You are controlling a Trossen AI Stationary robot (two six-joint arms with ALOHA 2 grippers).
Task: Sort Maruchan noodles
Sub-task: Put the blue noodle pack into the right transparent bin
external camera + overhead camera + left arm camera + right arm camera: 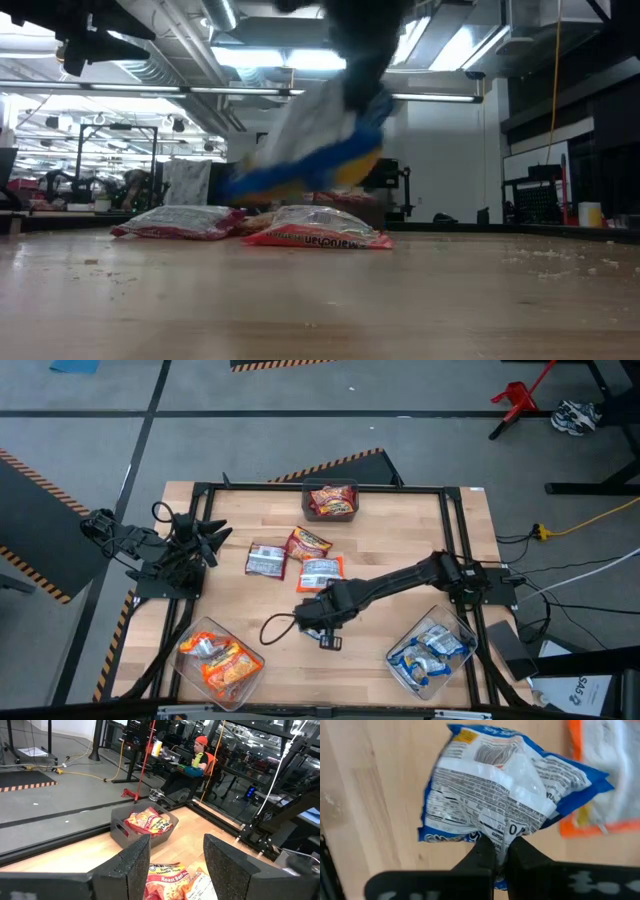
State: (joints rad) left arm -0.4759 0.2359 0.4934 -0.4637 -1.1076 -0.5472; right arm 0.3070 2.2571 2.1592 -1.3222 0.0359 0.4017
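My right gripper [501,845] is shut on a blue-and-white noodle packet [495,785], which shows lifted above the table in the low view [310,140]. In the high view this gripper [318,610] is over the table's middle, toward the near edge, and its body hides the packet. Three packets lie flat just beyond it: a red-and-silver one [266,560], a red-orange one [310,542] and an orange-and-silver one [322,572]. My left gripper [175,865] is open and waits at the table's left side [215,538], touching nothing. My right gripper pinches the blue-and-white packet between its two fingers at a crumpled spot on one long edge [504,827]. The fingers come from above, pointing down. The packet is lifted clear of the table and hangs tilted below the fingers [300,150].
A grey bin [330,488] at the far edge holds red-orange packets. A clear bin [205,678] at the near left holds orange ones, and a clear bin [405,670] at the near right holds blue-and-white ones. A black frame edges the table. A person sits beyond it [200,757].
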